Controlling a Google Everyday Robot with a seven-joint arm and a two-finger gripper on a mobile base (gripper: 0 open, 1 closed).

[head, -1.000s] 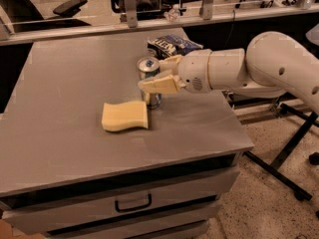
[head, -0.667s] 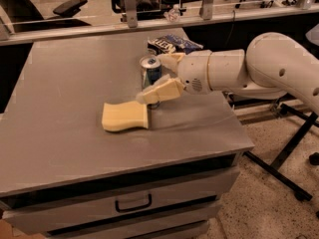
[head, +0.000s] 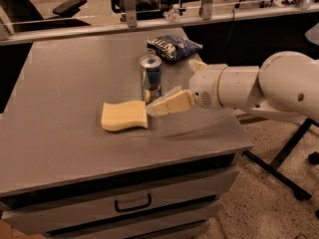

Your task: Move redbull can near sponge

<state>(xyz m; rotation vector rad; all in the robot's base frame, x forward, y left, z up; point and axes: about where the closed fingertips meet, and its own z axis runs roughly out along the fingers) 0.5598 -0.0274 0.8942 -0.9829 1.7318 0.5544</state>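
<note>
Can: slim blue-and-silver redbull can (head: 150, 77) stood just behind pale yellow foam sponge (head: 124, 115)
Pincer: pale two-finger gripper (head: 171, 102) right of sponge, spread, empty
Care: any retreat needed to miss can

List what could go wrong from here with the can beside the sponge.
1. The claw sits low, close to the right of the upright can; a sideways swing might tip that tall, slim can.
2. It also hangs at the right edge of the sponge; dragging might shove the sponge away.

Blue snack bag (head: 174, 46) at table (head: 65, 83) rear; drawers (head: 132, 203) below; office chair (head: 67, 6) bkgd.
</note>
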